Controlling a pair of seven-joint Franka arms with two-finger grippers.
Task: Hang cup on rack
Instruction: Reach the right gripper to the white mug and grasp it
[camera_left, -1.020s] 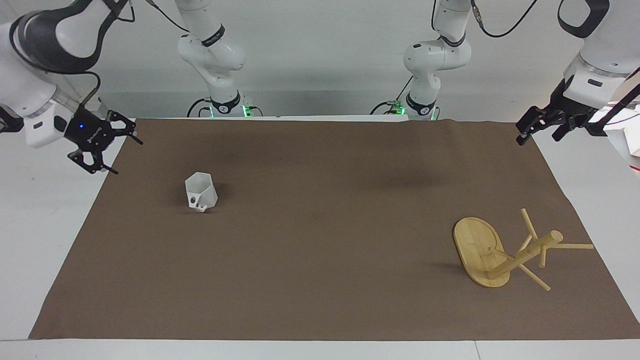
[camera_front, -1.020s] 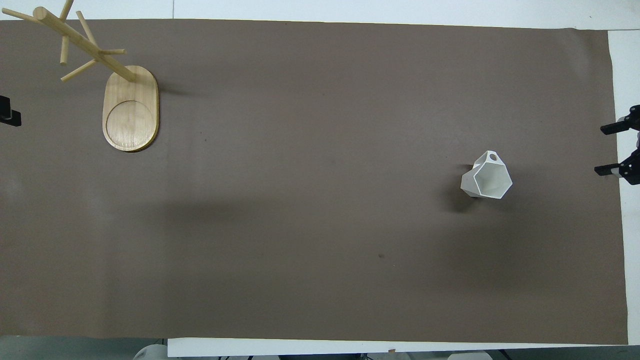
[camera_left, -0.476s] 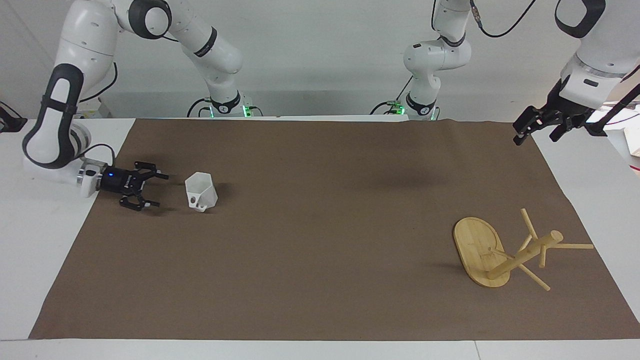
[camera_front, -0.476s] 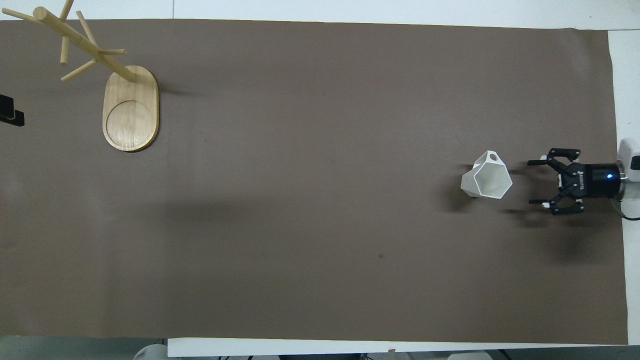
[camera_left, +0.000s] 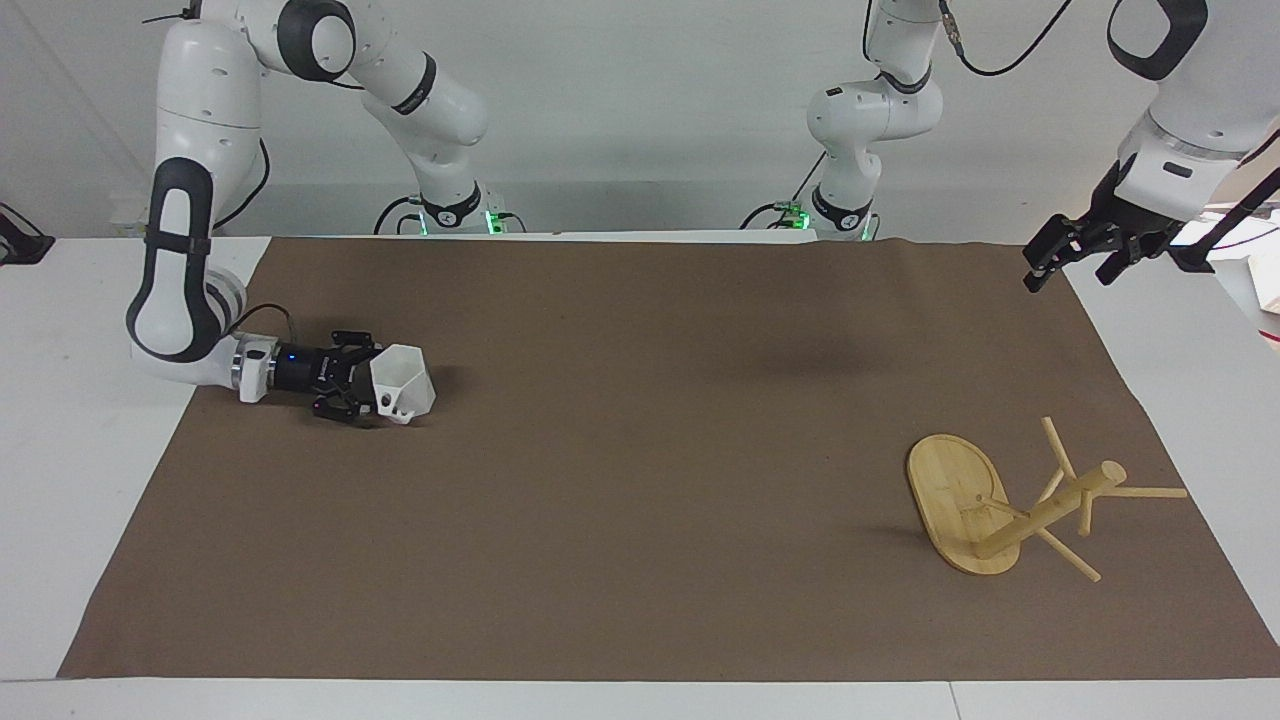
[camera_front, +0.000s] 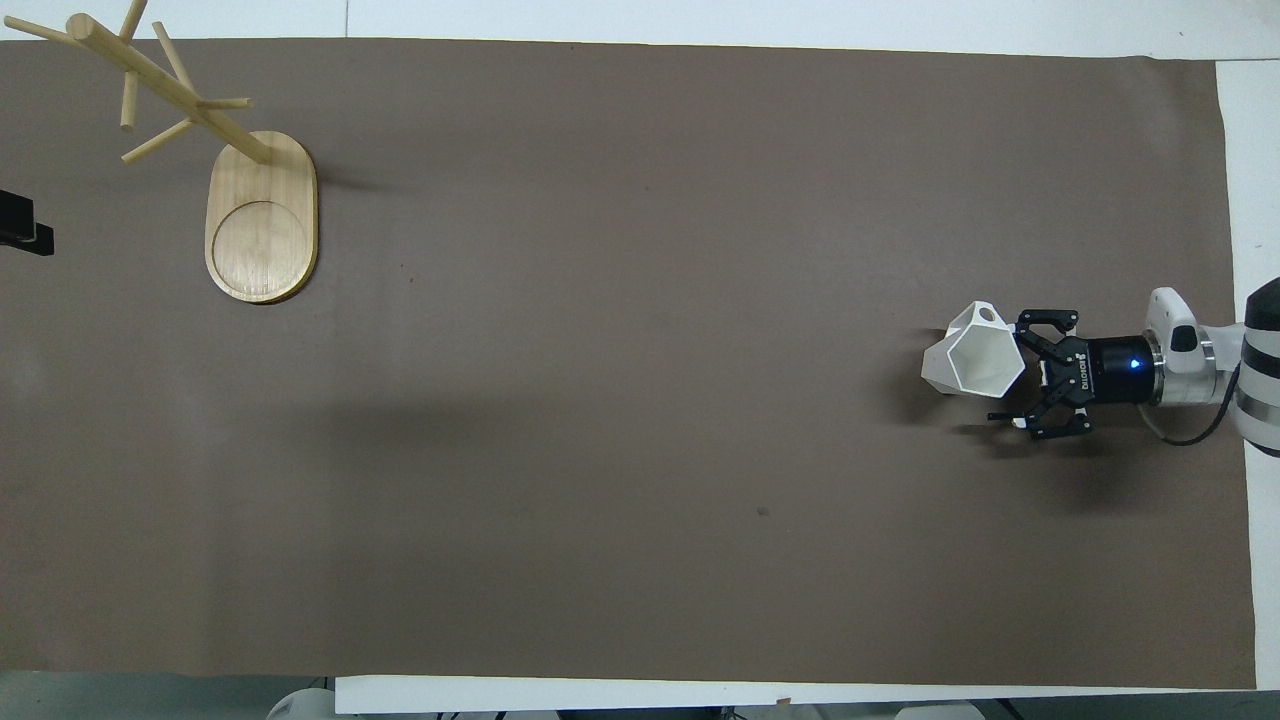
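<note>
— Well, starting at the right arm's end: right gripper (camera_left: 362, 385) down low over the brown mat (camera_left: 640, 560), lying sideways, fingers spread wide, pinching nothing yet.

— And right by the cup (camera_left: 402, 382)?

— Yes, just beside it, tips reaching past its wall; touching or not, hard to tell. Upright on the mat, mouth up, small handle turned away from the robots.

— Likely trouble?

— Shoving or tipping the cup, if driven further in before closing. Squirting out of the pinch on those slanted facets. Also blocking the handle with a finger, leaving no loop free for a peg.

— Further along?

— Rack (camera_left: 950, 490) standing toward the left arm's end, farther from the robots than the cup and well apart from it. Long carry, so any loose grip probably paid for on the way. Thin pegs and a small loop: easy to miss, easy to knock the rack over.

— And last?

— Left gripper (camera_left: 1075, 255) waiting up over the mat's corner, fingers apart, empty.
</note>
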